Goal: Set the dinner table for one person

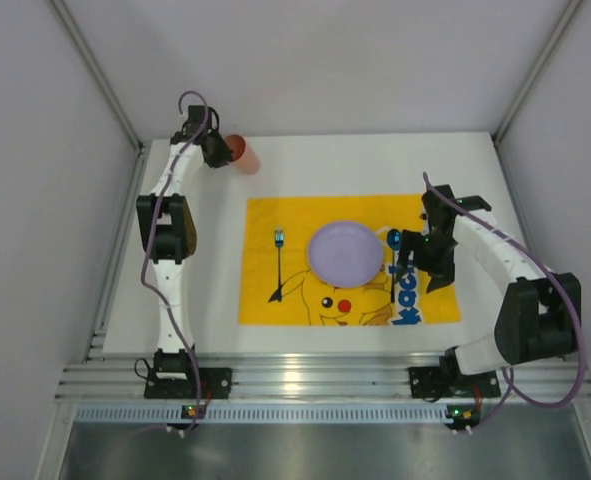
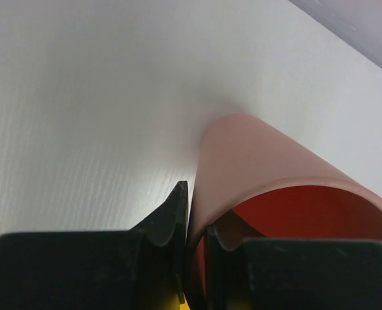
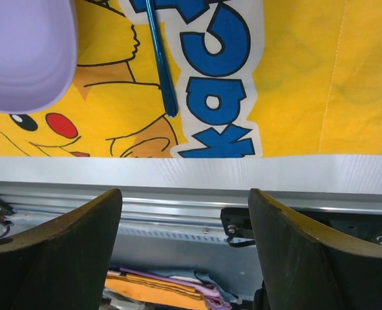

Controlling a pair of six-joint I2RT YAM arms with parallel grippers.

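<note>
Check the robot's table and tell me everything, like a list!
Surface: white table, yellow cloth on it.
Job's things: plate mid-cloth; fork to its left, blue utensil to its right; cup tilted, at the far left.
Clutter: orange and purple stuff below the rail.
Grippers: left gripper shut on the cup's rim; right gripper open above the cloth, holding nothing.
Cables: purple cable along each arm.
Surroundings: plain walls.

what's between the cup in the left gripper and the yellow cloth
Nothing visible: only bare tabletop lies between the red cup, pinched by the left gripper, and the far edge of the Pikachu cloth. The purple plate and fork sit further in.
</note>
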